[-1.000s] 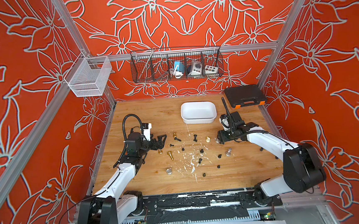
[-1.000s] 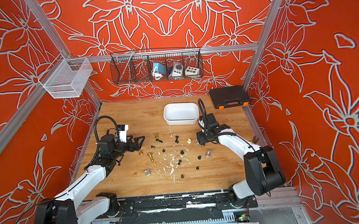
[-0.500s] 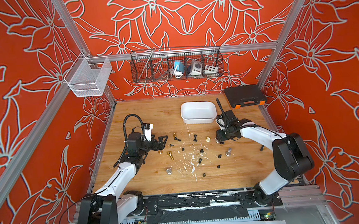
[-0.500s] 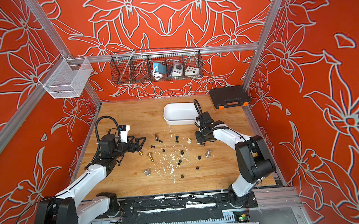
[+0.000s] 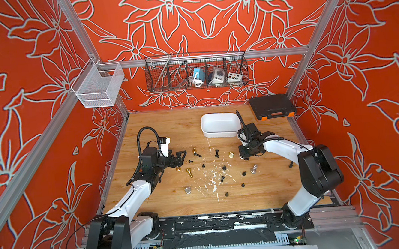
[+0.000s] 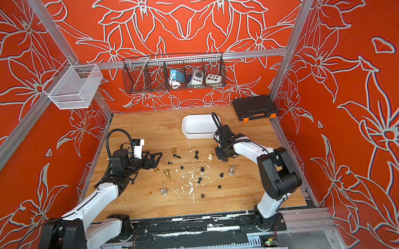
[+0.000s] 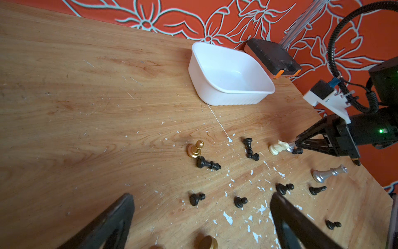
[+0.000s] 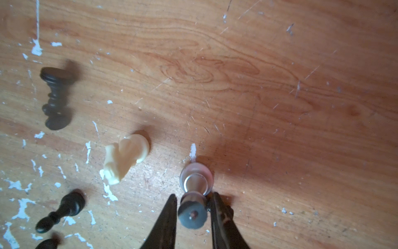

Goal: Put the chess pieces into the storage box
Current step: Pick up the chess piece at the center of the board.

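On the left, the left gripper [image 5: 181, 158] is held up above the wooden table [image 5: 160, 132]. Its fingers are spread wide and hold nothing. A gold piece [image 5: 177, 169] sits just beside it. In the middle, small black pieces [image 5: 224, 168] lie all about, many tipped over. The storage box [image 5: 219, 133] sits at the far side, a bit to the right, and it looks empty inside. A cream piece [image 8: 125, 157] lies on its side, and just right of it the right gripper [image 8: 192, 199] is down at the table. Its fingers stand close on both sides of a standing silver piece [image 8: 195, 183]. I cannot tell if they pinch it yet. I think the job has hardly begun: no piece is in the box, and all are left to move.
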`<state>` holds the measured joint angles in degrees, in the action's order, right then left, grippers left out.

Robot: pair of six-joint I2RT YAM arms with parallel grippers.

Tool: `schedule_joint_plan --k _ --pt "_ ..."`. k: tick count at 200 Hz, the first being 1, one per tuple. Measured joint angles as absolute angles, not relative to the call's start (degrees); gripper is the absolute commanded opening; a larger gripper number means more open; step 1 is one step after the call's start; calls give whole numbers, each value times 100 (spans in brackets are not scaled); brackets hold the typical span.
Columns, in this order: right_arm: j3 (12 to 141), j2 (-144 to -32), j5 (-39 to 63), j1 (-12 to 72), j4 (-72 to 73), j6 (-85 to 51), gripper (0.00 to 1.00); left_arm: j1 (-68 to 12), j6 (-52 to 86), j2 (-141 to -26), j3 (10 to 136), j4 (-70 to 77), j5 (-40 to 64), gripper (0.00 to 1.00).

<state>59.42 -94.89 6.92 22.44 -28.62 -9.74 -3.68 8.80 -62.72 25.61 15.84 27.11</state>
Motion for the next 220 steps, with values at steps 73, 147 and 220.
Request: schedule_joint_plan --k 73,147,220 --pt "5970 -9494 596 2248 -2862 -1000 18 -368 884 -6272 2561 1570 2716 98" --pt "6423 -9498 548 2248 -2985 -976 17 -368 902 -6289 2561 1549 2714 98" --pt "7629 -9561 364 2248 -2974 -910 17 -368 972 -6307 2561 1549 2735 98"
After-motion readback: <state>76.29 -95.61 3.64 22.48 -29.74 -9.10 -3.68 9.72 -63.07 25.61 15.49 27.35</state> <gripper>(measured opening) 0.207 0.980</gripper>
